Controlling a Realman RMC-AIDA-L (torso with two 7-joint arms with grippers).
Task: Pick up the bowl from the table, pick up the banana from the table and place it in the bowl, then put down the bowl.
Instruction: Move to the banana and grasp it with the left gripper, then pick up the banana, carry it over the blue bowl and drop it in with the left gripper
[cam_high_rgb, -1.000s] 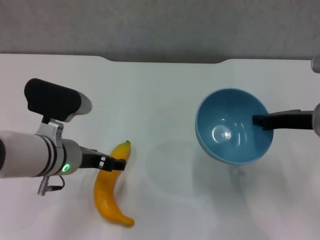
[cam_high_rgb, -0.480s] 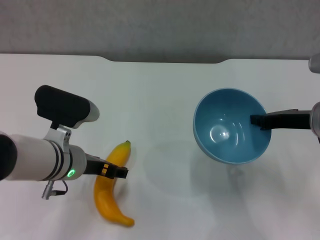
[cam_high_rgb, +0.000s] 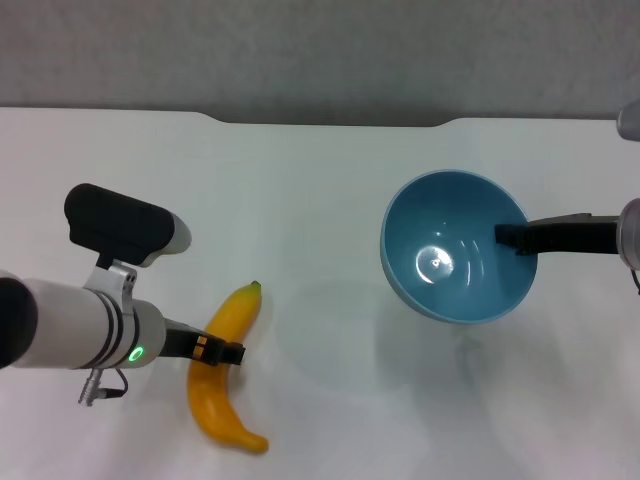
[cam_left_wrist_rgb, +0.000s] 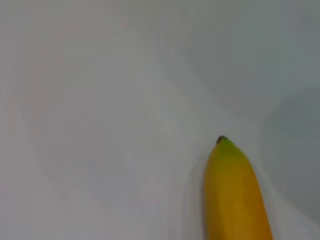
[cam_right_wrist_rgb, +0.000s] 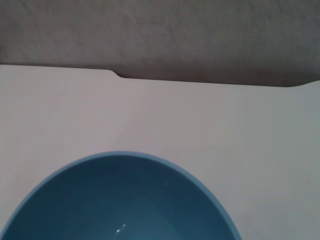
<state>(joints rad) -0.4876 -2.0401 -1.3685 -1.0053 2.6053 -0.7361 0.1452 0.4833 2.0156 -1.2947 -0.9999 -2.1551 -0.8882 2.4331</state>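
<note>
The yellow banana (cam_high_rgb: 222, 390) lies on the white table (cam_high_rgb: 320, 200) at the front left, with its green tip pointing away from me. My left gripper (cam_high_rgb: 228, 352) reaches in from the left and lies across the banana's middle. The left wrist view shows only the banana's tip end (cam_left_wrist_rgb: 235, 195). The light-blue bowl (cam_high_rgb: 455, 262) is held off the table at the right, its shadow below it. My right gripper (cam_high_rgb: 508, 236) is shut on the bowl's right rim. The bowl's inside is empty, and it also shows in the right wrist view (cam_right_wrist_rgb: 120, 200).
The table's dark notched far edge (cam_high_rgb: 330, 122) runs along the back, with a grey wall behind it. Bare white tabletop lies between the banana and the bowl.
My left gripper has lowered toward the banana's middle, still open. The bowl has shifted slightly left in my right gripper. The banana has not moved.
</note>
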